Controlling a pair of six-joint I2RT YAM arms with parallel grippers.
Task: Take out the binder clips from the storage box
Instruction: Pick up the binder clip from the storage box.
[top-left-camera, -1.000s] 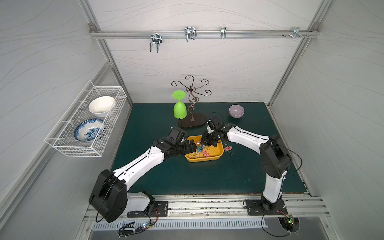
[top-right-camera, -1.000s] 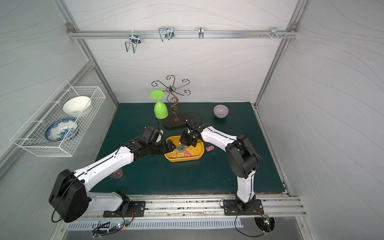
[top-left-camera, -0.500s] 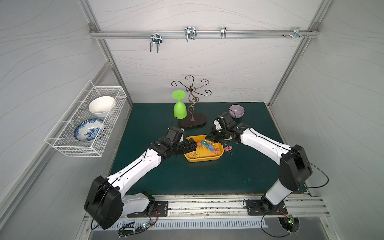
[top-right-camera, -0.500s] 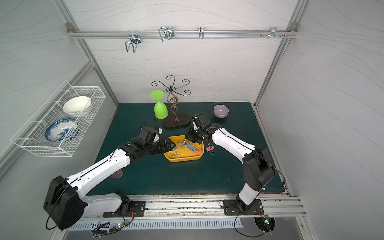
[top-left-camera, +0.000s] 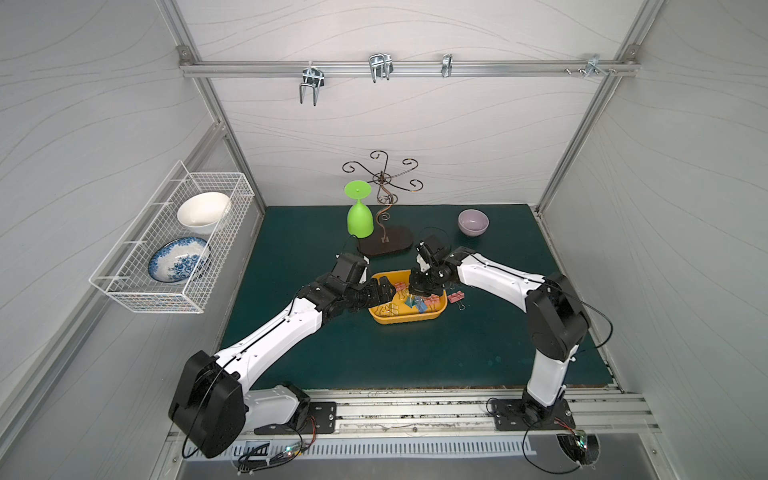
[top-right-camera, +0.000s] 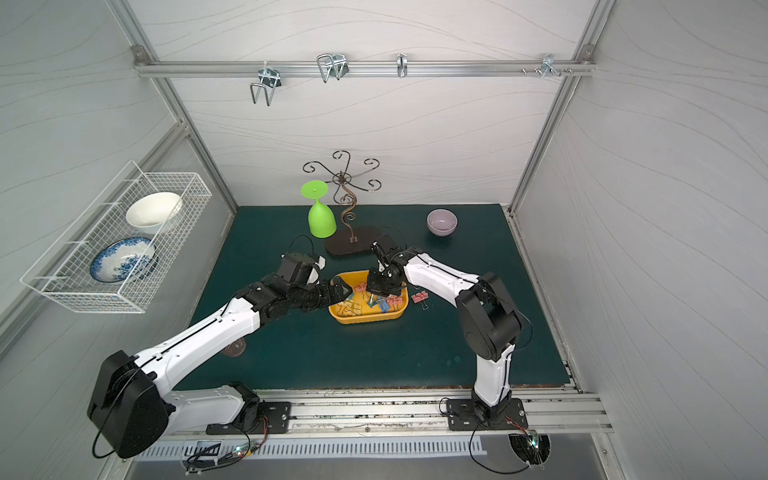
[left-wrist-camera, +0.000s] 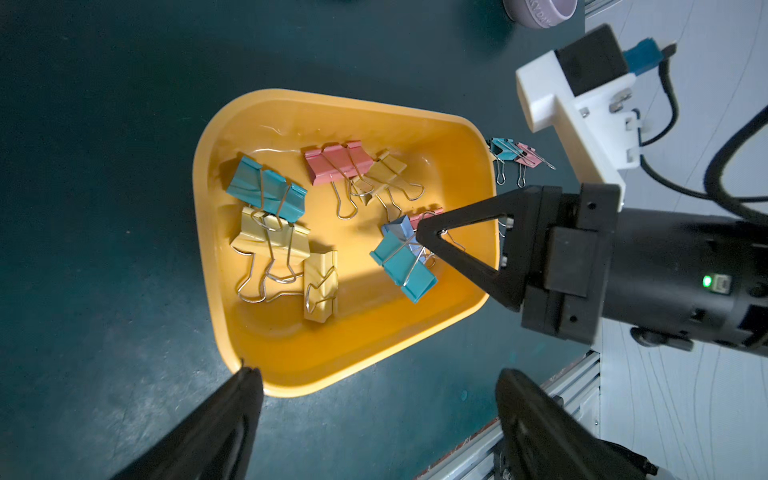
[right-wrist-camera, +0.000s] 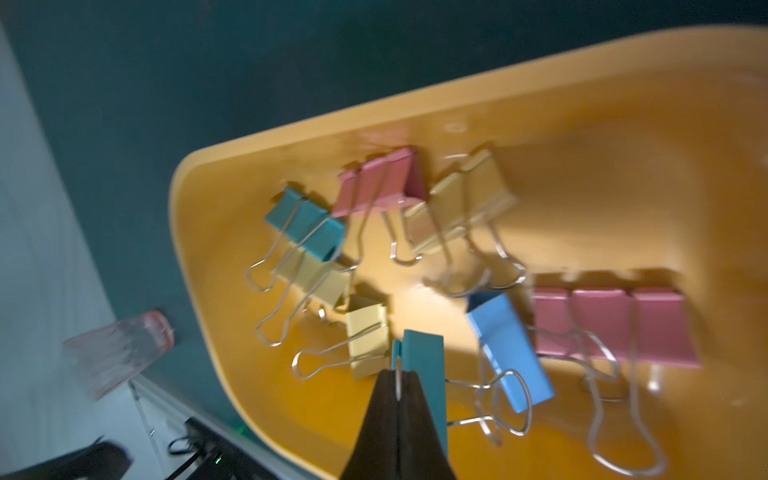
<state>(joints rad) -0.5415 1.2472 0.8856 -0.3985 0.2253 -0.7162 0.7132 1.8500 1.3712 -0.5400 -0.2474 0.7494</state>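
Observation:
The yellow-orange storage box (top-left-camera: 405, 320) (top-right-camera: 365, 318) (left-wrist-camera: 345, 357) (right-wrist-camera: 582, 137) sits mid-mat with several pastel binder clips (left-wrist-camera: 266, 191) (right-wrist-camera: 378, 183) inside. My right gripper (top-left-camera: 417, 289) (top-right-camera: 376, 291) (left-wrist-camera: 419, 232) (right-wrist-camera: 398, 382) is shut on the wire handle of a teal clip (left-wrist-camera: 403, 266) (right-wrist-camera: 422, 353), which is tilted over the box's right half. My left gripper (top-left-camera: 384, 291) (top-right-camera: 338, 289) (left-wrist-camera: 380, 386) is open above the box's left rim. Several clips (top-left-camera: 456, 297) (top-right-camera: 419, 297) (left-wrist-camera: 515, 153) lie on the mat beside the box.
Behind the box stand an upturned green goblet (top-left-camera: 359, 216), a scrolled metal stand (top-left-camera: 384, 245) and a lilac bowl (top-left-camera: 473, 221). A white wire basket (top-left-camera: 174, 241) with two dishes hangs on the left wall. A clear glass (top-right-camera: 232, 347) lies under my left arm.
The right arm's elbow swung outward and came back, while its gripper stayed shut over the box's right half and dropped lower. The left arm barely shifted.

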